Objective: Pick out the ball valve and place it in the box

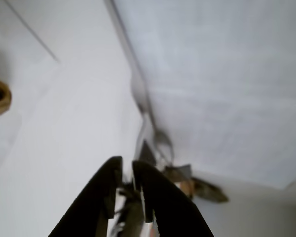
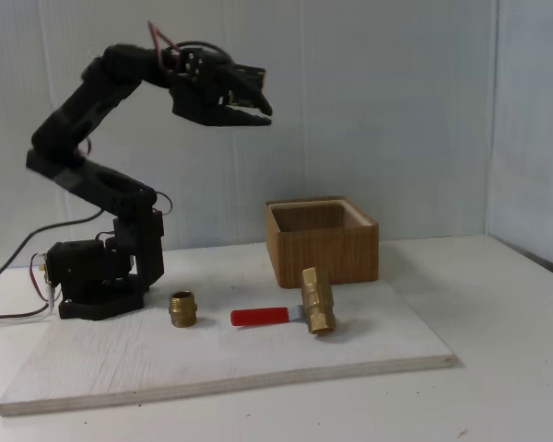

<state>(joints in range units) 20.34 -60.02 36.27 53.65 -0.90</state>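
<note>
Fixed view: the gripper (image 2: 258,109) hangs high up w/ nothing in it, jaws close together, just a thin gap at the tips (wrist view shows the same narrow slit (image 1: 127,170)). The ball valve (image 2: 318,300) sits well below it and a bit to the right in this view, on the white board (image 2: 212,364), brass body standing up on a hex end, red lever (image 2: 259,317) lying flat and pointing left toward the brass fitting (image 2: 182,308). The box (image 2: 322,241) is just behind the valve, also below and right of the gripper.

Handling, imo: solid brass, so heavy-ish for this small arm, totally rigid, not fragile, but smooth metal = slippery. The lever is thin and off-centre, so grabbing there prob lets the body swing down. I'd clamp across the flats of the hex body, near the middle, so weight stays under the jaws. Needs opening wide first. The fitting is the decoy, it's well apart from the valve body.
</note>
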